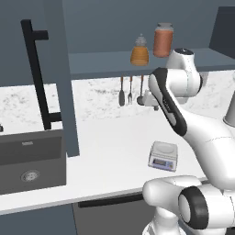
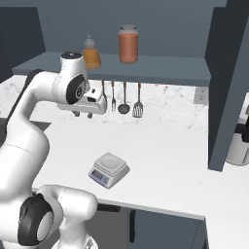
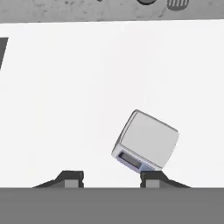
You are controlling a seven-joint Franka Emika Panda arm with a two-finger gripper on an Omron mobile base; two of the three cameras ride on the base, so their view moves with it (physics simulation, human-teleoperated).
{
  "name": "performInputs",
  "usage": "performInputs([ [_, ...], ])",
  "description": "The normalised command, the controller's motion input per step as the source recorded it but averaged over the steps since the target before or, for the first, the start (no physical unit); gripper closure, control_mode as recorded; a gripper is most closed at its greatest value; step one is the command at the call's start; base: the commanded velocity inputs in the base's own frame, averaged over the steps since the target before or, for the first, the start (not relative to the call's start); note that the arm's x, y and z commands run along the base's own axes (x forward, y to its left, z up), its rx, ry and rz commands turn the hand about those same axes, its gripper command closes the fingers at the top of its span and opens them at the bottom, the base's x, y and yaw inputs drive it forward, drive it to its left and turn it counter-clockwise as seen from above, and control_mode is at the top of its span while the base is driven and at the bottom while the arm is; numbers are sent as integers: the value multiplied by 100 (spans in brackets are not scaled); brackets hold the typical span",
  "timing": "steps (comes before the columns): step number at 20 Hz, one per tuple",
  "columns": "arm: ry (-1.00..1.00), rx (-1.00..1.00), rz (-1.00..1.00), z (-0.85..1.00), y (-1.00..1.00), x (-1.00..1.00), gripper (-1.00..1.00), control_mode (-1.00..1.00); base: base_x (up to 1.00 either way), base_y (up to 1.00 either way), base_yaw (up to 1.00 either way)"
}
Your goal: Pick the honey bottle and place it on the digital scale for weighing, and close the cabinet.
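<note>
The honey bottle [image 1: 139, 51] [image 2: 90, 53] stands on the open cabinet's inner shelf [image 1: 101, 62] [image 2: 160, 69], left of a taller reddish jar. My gripper [image 2: 82, 115] [image 1: 152, 105] hangs over the counter below the shelf, pointing down, open with nothing between its fingertips [image 3: 72, 177]. The digital scale [image 1: 163, 156] [image 2: 109, 169] [image 3: 147, 140] sits on the white counter under and in front of the hand, its top plate bare. The cabinet's doors stand open: one at the left [image 1: 62, 78] with a black bar handle [image 1: 38, 75], one at the right [image 2: 226, 82].
A reddish jar with a grey lid [image 1: 163, 40] [image 2: 128, 44] shares the shelf. Utensils hang on the back wall [image 1: 131, 90] [image 2: 123, 99]. A dark sink [image 1: 30, 161] lies at the left. A metal pot [image 2: 239, 142] stands at the right behind the door.
</note>
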Motion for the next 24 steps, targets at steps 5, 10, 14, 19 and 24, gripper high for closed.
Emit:
performInputs([
  [5, -1, 0, 0, 0, 0, -21, -100, -100, 0, 0, 0],
  [10, -23, 0, 0, 14, 0, -47, -100, -100, 0, 0, 0],
  [14, -30, 0, 0, 50, 0, -44, -100, -100, 0, 0, 0],
  [19, -33, 0, 0, 72, 0, -41, -100, -100, 0, 0, 0],
  [24, -19, 0, 0, 83, 0, -22, -100, -100, 0, 0, 0],
])
